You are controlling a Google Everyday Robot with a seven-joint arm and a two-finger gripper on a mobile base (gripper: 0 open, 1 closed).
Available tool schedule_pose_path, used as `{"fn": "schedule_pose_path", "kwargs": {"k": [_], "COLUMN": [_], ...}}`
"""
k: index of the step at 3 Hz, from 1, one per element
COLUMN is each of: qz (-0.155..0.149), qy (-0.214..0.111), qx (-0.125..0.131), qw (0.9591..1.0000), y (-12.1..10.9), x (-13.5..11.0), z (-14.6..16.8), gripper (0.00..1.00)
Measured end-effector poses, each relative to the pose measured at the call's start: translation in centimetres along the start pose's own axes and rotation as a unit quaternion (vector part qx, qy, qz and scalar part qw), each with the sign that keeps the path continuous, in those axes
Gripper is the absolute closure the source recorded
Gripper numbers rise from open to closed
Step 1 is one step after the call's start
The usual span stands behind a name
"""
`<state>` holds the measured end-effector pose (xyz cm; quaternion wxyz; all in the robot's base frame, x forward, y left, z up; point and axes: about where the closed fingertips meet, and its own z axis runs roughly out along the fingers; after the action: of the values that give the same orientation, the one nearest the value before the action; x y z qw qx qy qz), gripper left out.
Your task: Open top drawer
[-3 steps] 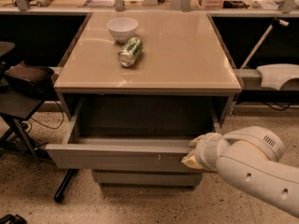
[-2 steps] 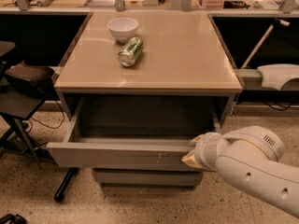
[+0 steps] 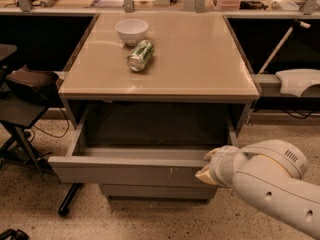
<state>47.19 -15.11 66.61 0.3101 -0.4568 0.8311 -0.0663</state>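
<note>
The drawer (image 3: 130, 170) sits under the table (image 3: 200, 64) and is pulled far out, so I see its grey inside. My gripper (image 3: 209, 170) is at the right end of the front, by the top edge. I cannot tell if it is gripping or loose. The front is hard, flat and smooth, with no handle, so I think the top edge is the best spot to hold. It should slide easy, but pulling from one end may twist it.
</note>
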Motion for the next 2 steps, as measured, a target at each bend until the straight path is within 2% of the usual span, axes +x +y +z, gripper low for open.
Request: {"fn": "schedule_pose_path", "kwargs": {"k": [2], "qz": [0.003], "qy": [0.006], "qx": [-0.001], "qw": [1.0000], "y": [0.84], "x": [0.61], "z": [-0.81], "gripper": [1.00]}}
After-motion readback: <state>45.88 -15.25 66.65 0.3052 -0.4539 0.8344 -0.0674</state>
